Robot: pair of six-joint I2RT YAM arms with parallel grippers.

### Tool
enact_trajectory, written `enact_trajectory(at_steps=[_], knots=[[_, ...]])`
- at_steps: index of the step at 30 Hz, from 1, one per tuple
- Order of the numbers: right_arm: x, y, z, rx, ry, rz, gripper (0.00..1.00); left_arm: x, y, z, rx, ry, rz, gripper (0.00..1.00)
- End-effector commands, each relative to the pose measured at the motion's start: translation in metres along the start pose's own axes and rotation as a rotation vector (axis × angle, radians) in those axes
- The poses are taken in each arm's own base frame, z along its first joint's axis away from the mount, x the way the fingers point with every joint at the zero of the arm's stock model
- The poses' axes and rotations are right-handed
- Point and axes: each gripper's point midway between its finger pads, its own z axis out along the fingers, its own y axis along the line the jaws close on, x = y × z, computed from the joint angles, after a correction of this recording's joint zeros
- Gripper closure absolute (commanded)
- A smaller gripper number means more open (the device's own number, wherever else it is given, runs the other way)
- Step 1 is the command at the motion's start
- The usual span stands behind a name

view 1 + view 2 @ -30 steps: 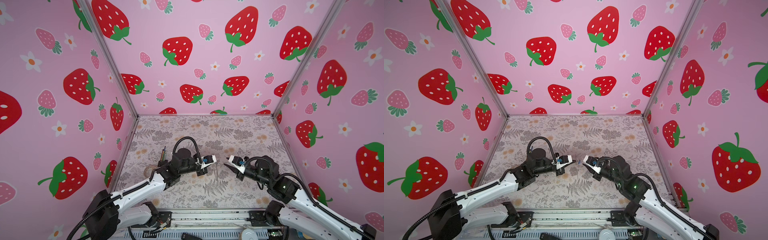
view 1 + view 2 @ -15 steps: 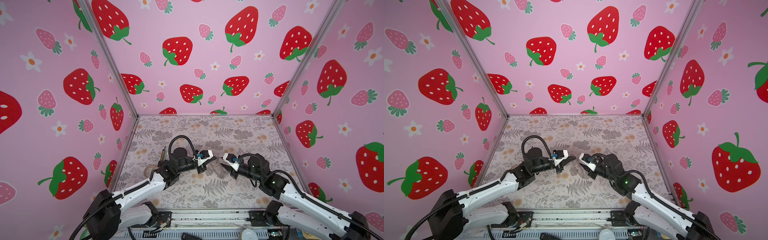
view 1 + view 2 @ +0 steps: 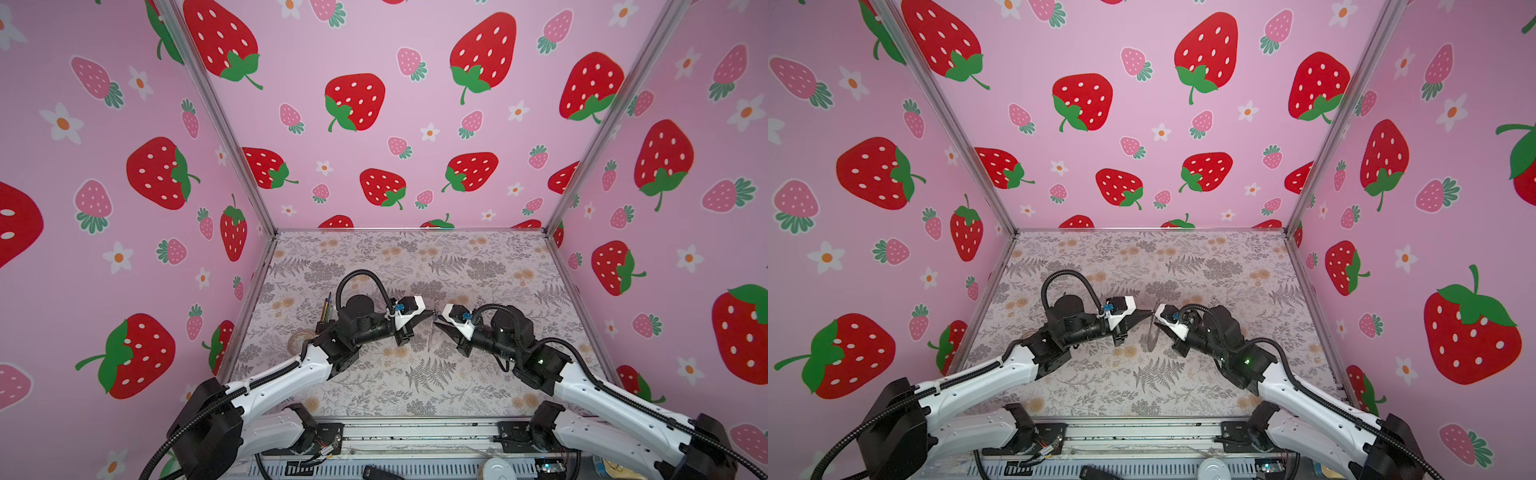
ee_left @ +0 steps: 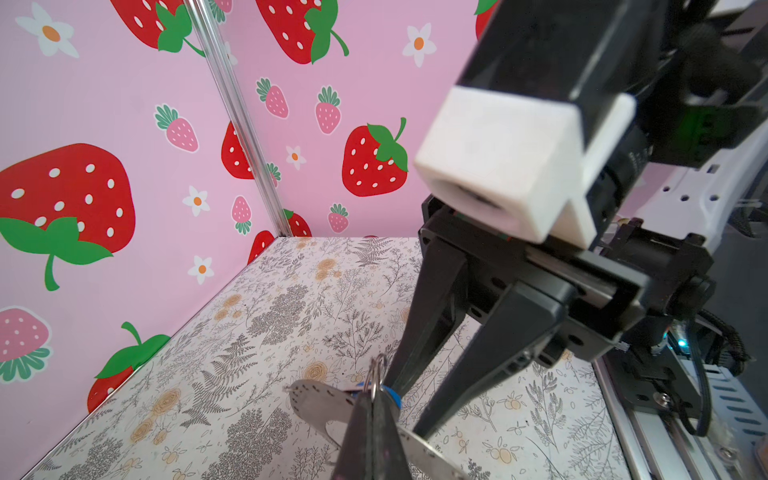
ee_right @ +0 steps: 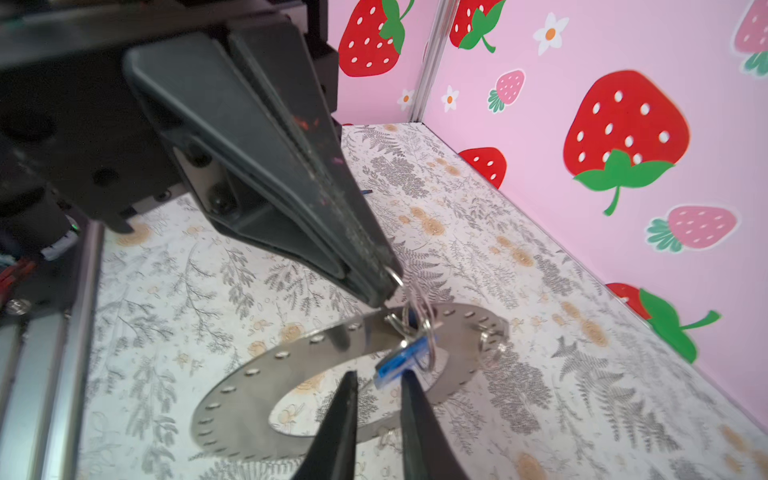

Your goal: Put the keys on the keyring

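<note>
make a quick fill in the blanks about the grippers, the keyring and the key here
1. The left gripper is ___ on the rim of the keyring.
2. The key at the tips of the right gripper is coloured ___.
3. The keyring's rim is dotted with small ___.
4. The walls show red ___.

Missing words: shut; blue; holes; strawberries

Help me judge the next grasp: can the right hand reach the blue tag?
Probably yes: the blue tag dangles from the wire loop pinched in the left hand, right between the right hand's parted fingertips, nothing blocking.
</note>
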Motion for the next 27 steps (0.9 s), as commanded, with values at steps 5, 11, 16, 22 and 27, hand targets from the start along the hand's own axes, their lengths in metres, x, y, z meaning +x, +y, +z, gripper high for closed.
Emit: enact_trajectory(at_steps=[5, 11, 16, 22, 27], knots=[[-0.026, -0.011, -0.007, 0.058, -0.068, -0.007, 0.91, -0.021, 0.007, -0.001, -0.027, -0.071, -0.003, 1.00], [-0.022, -0.011, -0.005, 0.067, -0.047, -0.014, 0.95, -0.027, 0.010, -0.003, -0.041, -0.086, -0.010, 1.00], [-0.029, -0.004, -0.004, 0.030, -0.085, -0.016, 0.75, -0.029, 0.010, -0.003, -0.038, -0.093, -0.011, 1.00], [-0.036, 0.002, -0.002, 0.002, -0.113, -0.033, 0.71, -0.028, 0.009, -0.003, -0.035, -0.088, -0.013, 1.00], [-0.033, -0.006, -0.002, 0.047, -0.079, -0.030, 0.84, -0.028, 0.009, -0.003, -0.036, -0.088, -0.009, 1.00]])
